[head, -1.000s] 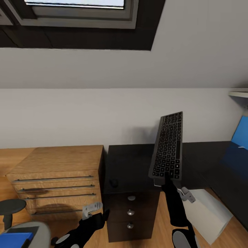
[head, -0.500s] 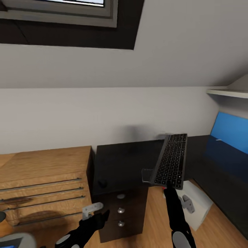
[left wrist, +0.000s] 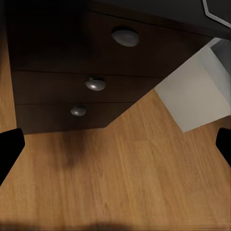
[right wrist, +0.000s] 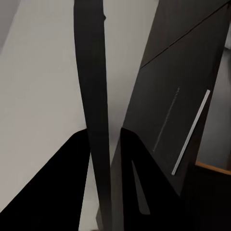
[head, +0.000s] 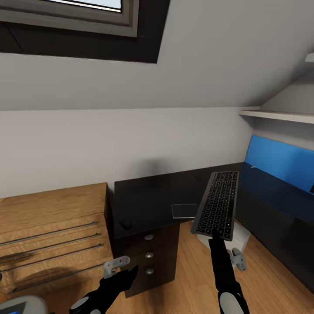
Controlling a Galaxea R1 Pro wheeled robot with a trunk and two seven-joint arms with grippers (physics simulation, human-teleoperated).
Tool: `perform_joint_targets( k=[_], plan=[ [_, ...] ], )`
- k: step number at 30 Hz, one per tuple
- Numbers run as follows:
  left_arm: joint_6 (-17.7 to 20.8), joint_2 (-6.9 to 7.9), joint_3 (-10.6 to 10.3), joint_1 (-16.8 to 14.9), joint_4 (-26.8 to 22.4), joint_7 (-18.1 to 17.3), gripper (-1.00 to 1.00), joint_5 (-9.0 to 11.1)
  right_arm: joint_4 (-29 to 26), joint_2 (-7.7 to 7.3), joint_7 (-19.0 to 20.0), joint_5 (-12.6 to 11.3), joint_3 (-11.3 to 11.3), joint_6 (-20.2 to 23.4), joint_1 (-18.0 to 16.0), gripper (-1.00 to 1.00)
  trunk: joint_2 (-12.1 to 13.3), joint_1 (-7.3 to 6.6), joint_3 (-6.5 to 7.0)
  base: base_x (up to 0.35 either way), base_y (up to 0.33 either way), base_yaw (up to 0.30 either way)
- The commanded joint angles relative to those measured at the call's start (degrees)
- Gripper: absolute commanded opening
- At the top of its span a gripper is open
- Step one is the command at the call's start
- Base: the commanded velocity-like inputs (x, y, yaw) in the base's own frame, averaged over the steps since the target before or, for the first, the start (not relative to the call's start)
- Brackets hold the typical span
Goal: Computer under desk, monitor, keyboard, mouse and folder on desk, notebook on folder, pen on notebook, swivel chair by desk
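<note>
My right gripper (head: 214, 233) is shut on the near short end of the silver-grey keyboard (head: 218, 204), which slants away from me over the front edge of the black desk (head: 146, 196). In the right wrist view the keyboard (right wrist: 91, 96) shows edge-on between the black fingers (right wrist: 137, 178). A small dark mouse (head: 125, 224) lies at the desk's front left corner. A thin dark notebook (head: 184, 210) lies flat near the desk's edge, left of the keyboard. The pale computer (head: 242, 234) stands on the floor below the keyboard. My left gripper (head: 126, 274) hangs open, low before the drawer block (left wrist: 96, 82).
A light-wood drawer unit (head: 52, 226) stands left of the desk. A blue wall panel (head: 279, 159) and a white shelf (head: 279, 115) are at the right, above the desk's other wing. A sloped ceiling with a window (head: 74, 13) is overhead. Wood floor (left wrist: 115, 183) lies below.
The view has swung right. The keyboard has tipped from nearly upright to a low slant and come down toward the desk's edge, still in my right gripper. The left arm has held still.
</note>
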Motion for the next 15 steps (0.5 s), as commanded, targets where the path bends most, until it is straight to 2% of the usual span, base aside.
perform_joint_targets(
  k=[1, 10, 15],
  plan=[
    [0.13, 0.0, -0.05, 0.0, -0.11, 0.52, 1.0, 0.61, -0.07, -0.01, -0.23, -0.22, 0.12, -0.3, -0.04, -1.0, -0.04, 0.0, -0.07, -0.029, 0.054, -0.053],
    [0.14, 0.0, -0.16, 0.0, -0.06, 0.5, 1.0, 0.56, -0.02, 0.0, 0.07, -0.3, 0.18, -0.3, -0.04, -1.0, -0.04, 0.0, -0.08, -0.003, 0.006, -0.007],
    [0.2, 0.0, -0.14, 0.0, -0.04, 0.43, 1.0, 0.6, 0.13, 0.01, -0.09, -0.14, -0.01, -0.3, -0.04, -1.0, -0.04, 0.0, -0.08, -0.075, 0.239, -0.219]
  ],
)
